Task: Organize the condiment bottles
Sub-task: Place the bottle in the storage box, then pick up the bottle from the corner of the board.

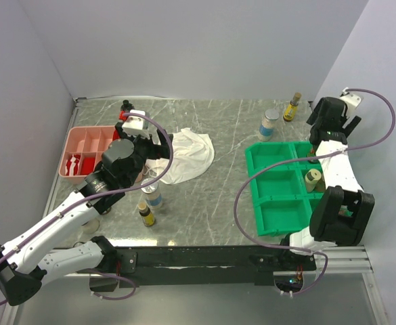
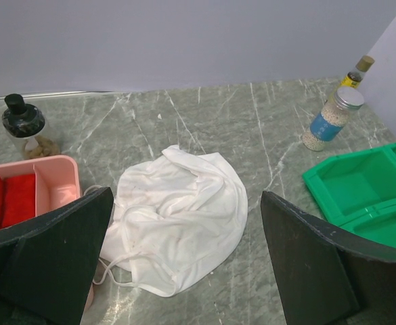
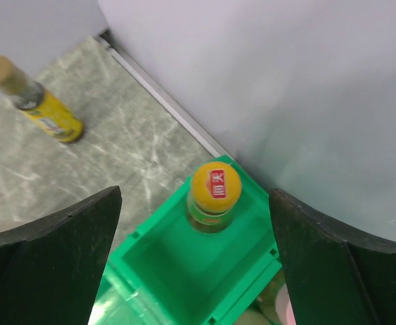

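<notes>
The right gripper (image 3: 195, 206) hangs with its jaws spread wide over the far right corner compartment of the green tray (image 3: 184, 277). The yellow-capped bottle (image 3: 214, 186) stands upright in that compartment between the two fingers, touched by neither. One compartment nearer along the tray's right side sits a tan-topped jar (image 1: 313, 179), partly behind the arm. Just beyond the tray's far edge, on the marble table (image 1: 225, 135), stands a yellow-labelled bottle (image 1: 293, 107) with a tan cap. Off the tray's far left corner is a blue-labelled jar (image 1: 269, 124) with a silver cap. The left gripper (image 2: 187, 196) is well to the left of the green tray, its jaws just as wide and holding nothing. It points over a crumpled white cloth (image 2: 177, 217) that lies between the green tray and a pink tray (image 1: 82, 152). Farther left of the green tray than the cloth, close by the left arm, a clear bottle (image 1: 152, 194) and a small amber bottle (image 1: 146, 215) stand upright. A dark round bottle (image 2: 23, 122) with a black cap stands at the table's far side, well apart from the green tray.
</notes>
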Available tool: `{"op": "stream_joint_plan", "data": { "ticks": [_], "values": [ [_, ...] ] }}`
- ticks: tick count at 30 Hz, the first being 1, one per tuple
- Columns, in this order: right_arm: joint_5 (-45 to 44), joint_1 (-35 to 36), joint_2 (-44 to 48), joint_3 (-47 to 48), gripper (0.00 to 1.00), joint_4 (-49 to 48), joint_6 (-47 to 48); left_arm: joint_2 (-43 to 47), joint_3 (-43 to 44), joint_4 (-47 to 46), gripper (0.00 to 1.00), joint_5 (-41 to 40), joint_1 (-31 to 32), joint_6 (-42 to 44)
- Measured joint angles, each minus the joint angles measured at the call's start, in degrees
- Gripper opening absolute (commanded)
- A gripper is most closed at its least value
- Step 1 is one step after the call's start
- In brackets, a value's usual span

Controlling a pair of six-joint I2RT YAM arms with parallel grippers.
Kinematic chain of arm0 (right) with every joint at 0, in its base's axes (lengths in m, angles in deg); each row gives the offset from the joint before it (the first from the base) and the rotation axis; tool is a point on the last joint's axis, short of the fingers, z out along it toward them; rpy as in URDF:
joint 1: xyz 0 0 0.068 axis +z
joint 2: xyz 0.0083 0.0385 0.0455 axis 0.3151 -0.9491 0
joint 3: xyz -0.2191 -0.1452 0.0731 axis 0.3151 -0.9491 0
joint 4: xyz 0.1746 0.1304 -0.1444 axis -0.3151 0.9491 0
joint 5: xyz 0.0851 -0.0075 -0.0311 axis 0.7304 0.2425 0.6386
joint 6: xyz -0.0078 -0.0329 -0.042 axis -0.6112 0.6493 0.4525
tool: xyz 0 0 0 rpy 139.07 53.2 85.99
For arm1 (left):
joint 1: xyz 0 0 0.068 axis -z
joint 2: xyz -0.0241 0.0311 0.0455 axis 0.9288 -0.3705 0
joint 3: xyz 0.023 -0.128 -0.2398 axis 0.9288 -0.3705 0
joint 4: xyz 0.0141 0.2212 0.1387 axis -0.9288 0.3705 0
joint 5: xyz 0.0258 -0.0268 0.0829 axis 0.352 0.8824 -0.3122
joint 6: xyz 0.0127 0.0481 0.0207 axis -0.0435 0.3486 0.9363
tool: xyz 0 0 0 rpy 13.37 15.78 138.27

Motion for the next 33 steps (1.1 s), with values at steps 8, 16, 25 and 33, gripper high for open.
{"op": "stream_joint_plan", "data": {
  "ticks": [8,16,25,33],
  "values": [
    [3.1,4.8,2.7,5.4,1.00,6.3,-1.2,0.0,-0.2,-0.1,0.97,-0.7,0.0,0.2],
    [14.9,14.2,11.5,5.4,1.00,11.5,-4.5,0.0,-0.2,-0.4,0.97,-0.6,0.0,0.2],
    [20.1,16.2,13.6,6.6,0.99,11.0,-7.0,0.4,-0.2,-0.4,0.97,-0.4,0.1,0.2],
    [9.4,16.1,-1.8,18.5,1.00,8.5,-5.7,1.7,-0.3,-0.4,0.97,0.7,0.1,0.1]
  ]
}}
